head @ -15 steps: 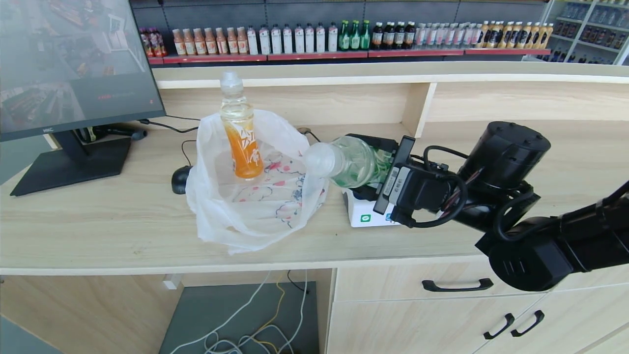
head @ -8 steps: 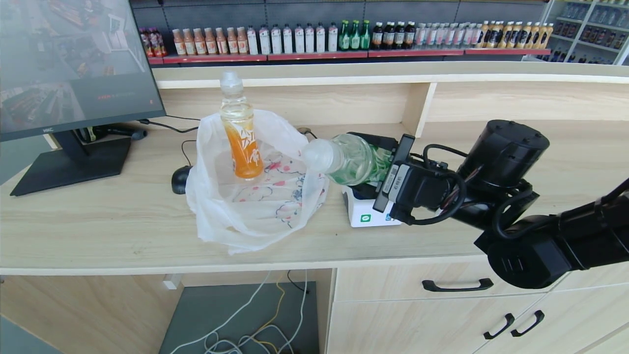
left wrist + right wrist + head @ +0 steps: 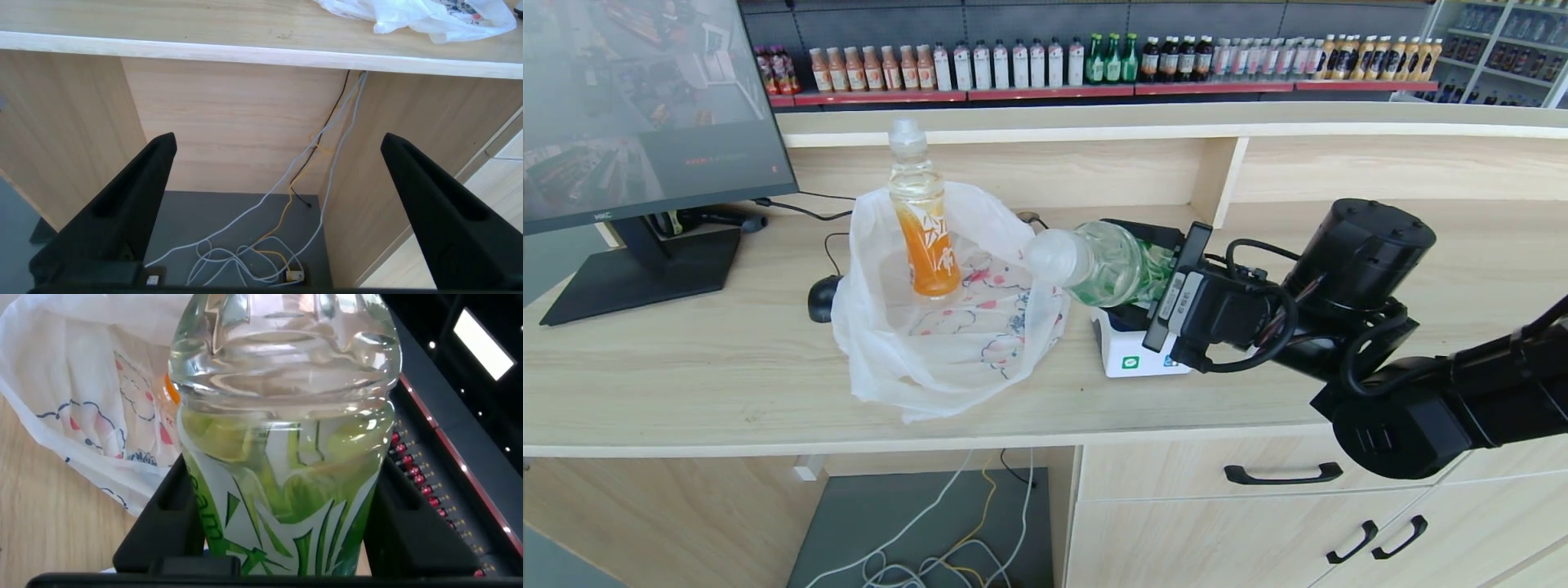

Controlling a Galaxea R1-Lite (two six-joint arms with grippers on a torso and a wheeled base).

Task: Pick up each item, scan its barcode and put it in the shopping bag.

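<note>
Orange-drink bottle first: already parked upright inside the white shopping bag at middle-left of the head view, so calling that one done. No idea from here whether more items are waiting. Looks to be mid-scan right now: green-labelled bottle held on its side, cap pointing at the bag, hovering over the black-topped scanner just right of centre. Not in the bag yet; cap right up against the bag's right edge in the picture, touching or not, can't tell. Left to do, at a guess: finish the scan, carry it across toward the left of the frame, drop it in beside the orange one. Right gripper stretched in from the lower right corner of the head view, forearm roughly level above the worktop, wrist turned so the bottle lies horizontal. Fingers clamped on either side of the label in the wrist view, so definitely grasping the green-labelled bottle. Left gripper parked low, about level with the worktop edge, facing the tangle of cables on the floor beneath it. Fingers there spread wide apart with nothing between them. Basically idle on that side.
</note>
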